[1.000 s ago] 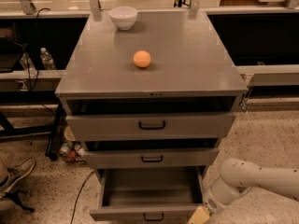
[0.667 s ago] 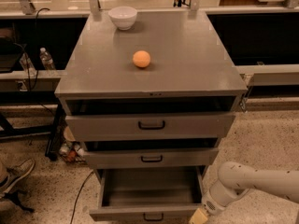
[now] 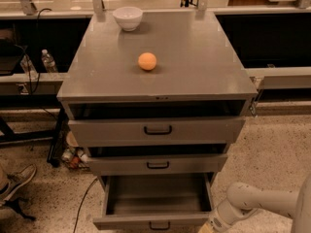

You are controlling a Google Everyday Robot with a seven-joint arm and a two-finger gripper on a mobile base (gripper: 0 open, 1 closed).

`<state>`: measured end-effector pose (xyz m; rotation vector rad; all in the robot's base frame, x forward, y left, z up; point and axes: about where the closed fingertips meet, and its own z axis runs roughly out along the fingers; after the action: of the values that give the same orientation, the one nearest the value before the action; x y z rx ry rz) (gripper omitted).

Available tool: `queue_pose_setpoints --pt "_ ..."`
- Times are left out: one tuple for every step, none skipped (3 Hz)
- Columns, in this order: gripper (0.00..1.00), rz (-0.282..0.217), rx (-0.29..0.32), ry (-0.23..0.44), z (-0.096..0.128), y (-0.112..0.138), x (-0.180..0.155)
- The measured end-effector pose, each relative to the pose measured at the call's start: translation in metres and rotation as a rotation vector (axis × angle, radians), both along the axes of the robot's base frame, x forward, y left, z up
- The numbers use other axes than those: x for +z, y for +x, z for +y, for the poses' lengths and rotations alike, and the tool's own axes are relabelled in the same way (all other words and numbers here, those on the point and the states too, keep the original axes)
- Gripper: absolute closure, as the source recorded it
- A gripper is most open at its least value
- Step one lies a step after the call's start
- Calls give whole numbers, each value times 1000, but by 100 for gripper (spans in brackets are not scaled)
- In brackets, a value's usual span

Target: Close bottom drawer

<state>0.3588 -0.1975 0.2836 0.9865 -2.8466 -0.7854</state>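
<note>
The bottom drawer (image 3: pixel 158 195) of the grey metal cabinet (image 3: pixel 160 76) is pulled far out, its inside bare, its small dark bar handle (image 3: pixel 159 225) at the lower edge of the view. My white arm (image 3: pixel 252 203) reaches in from the lower right. The gripper (image 3: pixel 206 228) sits at the drawer's front right corner, mostly cut off by the frame's lower edge.
The top drawer (image 3: pixel 158 129) and middle drawer (image 3: pixel 158 165) stand slightly open. An orange ball (image 3: pixel 147 61) and a white bowl (image 3: pixel 128 18) rest on the cabinet top. Bottles (image 3: pixel 48 61) and cables lie at the left, a shoe (image 3: pixel 17 181) on the speckled floor.
The arm has shifted slightly lower and leftwards towards the drawer's front right corner. The drawer looks unmoved.
</note>
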Motion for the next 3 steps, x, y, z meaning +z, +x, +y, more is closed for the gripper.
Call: queue_pose_setpoints --pt "100 -9 -59 39 -3 -3 -43" --pt "100 -8 -59 41 -3 -2 -44" --pt "100 -7 -68 68 0 9 -62"
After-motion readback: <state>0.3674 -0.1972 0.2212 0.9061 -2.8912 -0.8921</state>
